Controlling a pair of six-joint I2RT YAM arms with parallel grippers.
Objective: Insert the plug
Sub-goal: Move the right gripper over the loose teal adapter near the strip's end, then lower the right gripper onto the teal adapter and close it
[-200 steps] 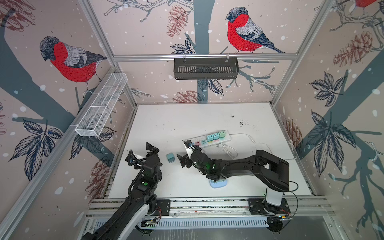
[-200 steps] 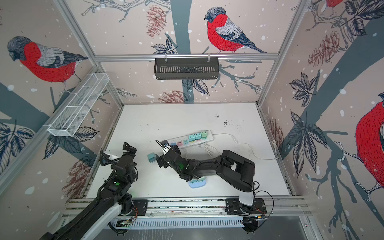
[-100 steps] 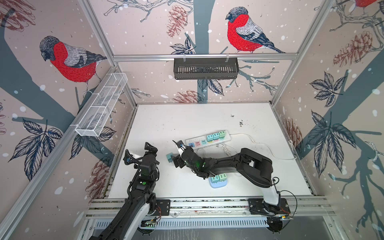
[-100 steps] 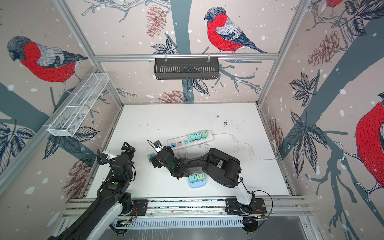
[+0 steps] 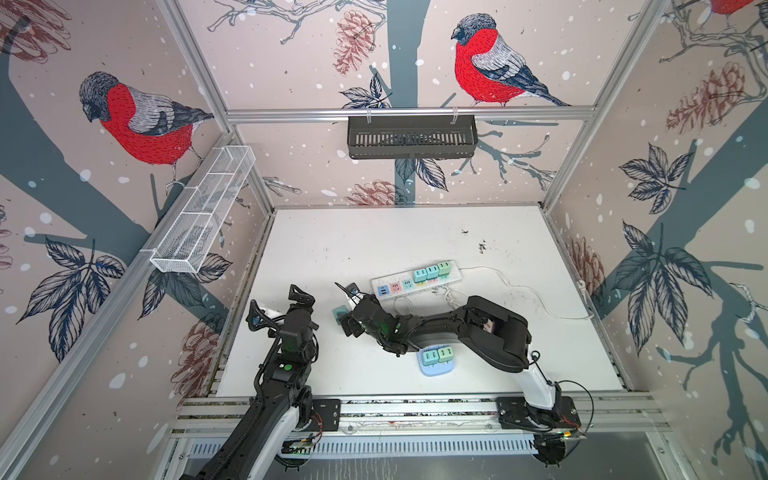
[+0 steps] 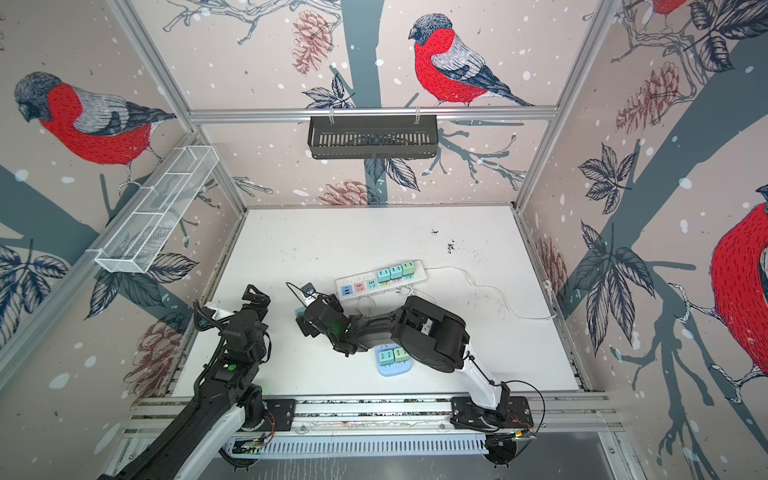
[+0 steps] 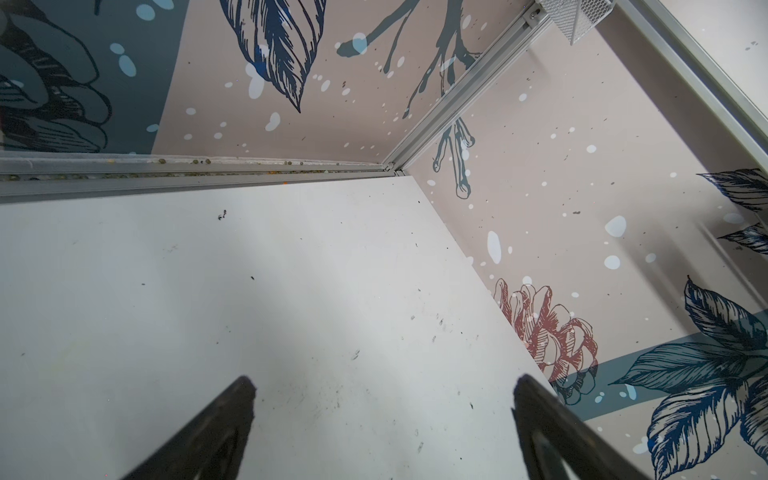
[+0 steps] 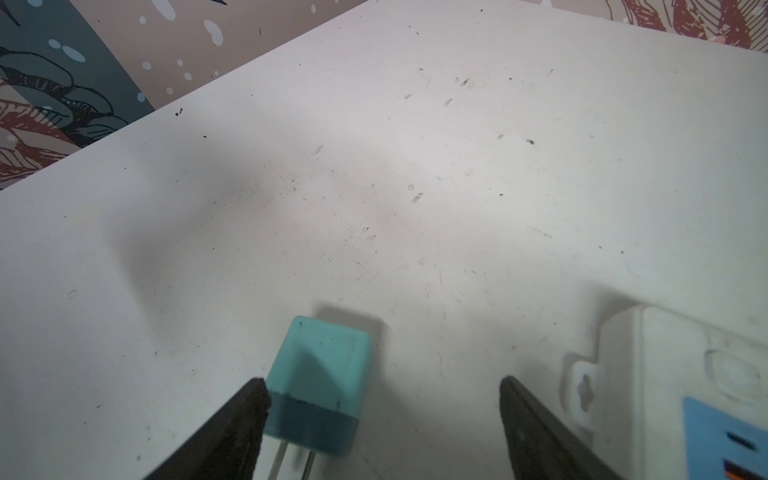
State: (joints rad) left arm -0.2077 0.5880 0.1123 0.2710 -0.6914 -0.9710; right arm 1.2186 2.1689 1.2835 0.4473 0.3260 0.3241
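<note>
Nearly on the plug, grip not yet made

Standing by the cell, I saw the right hand (image 8: 381,381) low over the worktop (image 5: 374,237), spread wide, with the teal plug (image 8: 320,386) between its fingers. The plug lay on its side on the worktop, just beside the near end of the white power strip (image 5: 415,279), with its prongs pointing back toward the wrist. One finger (image 8: 232,428) touched the plug's flank and the other stood well apart from it, close to the strip's end. Nothing was pinched. The left hand (image 7: 384,384) hung spread and empty over bare worktop near the side wall, well away from all this.

To my eye the trouble lay in the off-centre bracket. If the hand closed as it stood, the far finger would have to sweep the whole gap and might push the plug sideways or twist it. The plug could then skid on the smooth worktop or end up gripped crooked. That same finger sat near enough to the strip to snag its end.

The prongs faced the wrong way for the free sockets (image 5: 401,286), so a careless turn could loosen the hold. A skewed plug would jam at the slots or shove the unanchored strip along.
</note>
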